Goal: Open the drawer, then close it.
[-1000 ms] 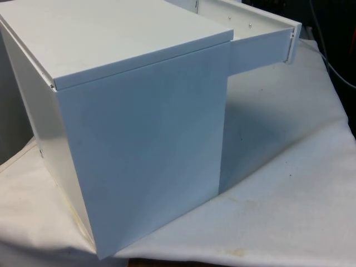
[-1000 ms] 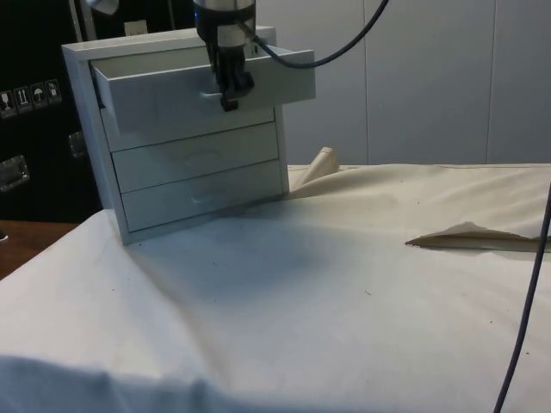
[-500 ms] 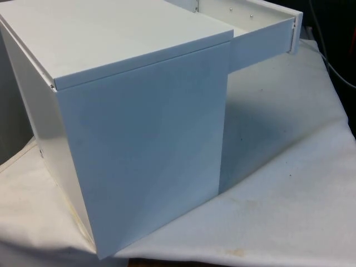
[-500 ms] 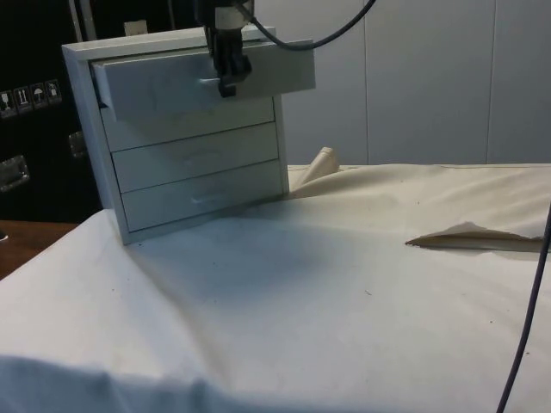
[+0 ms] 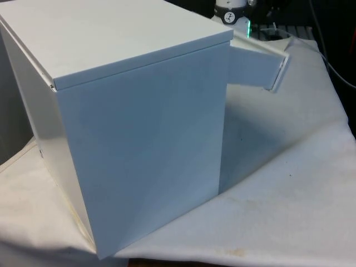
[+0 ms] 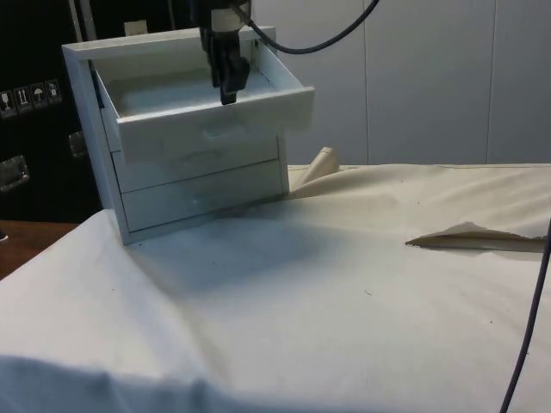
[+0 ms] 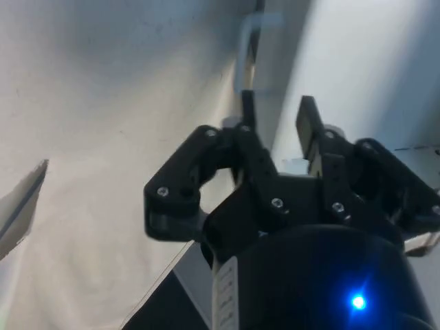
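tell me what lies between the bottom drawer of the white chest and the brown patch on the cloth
Only bare white cloth lies between the bottom drawer of the white wooden chest of drawers and the brown patch, in the side view.

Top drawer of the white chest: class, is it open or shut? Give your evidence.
Open. In the side view the top drawer juts out past the two lower drawer fronts, its front sagging downward, its inside floor visible below the gripper.

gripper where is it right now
In the side view the gripper hangs over the top drawer, which is pulled out of the white chest at the table's far left.
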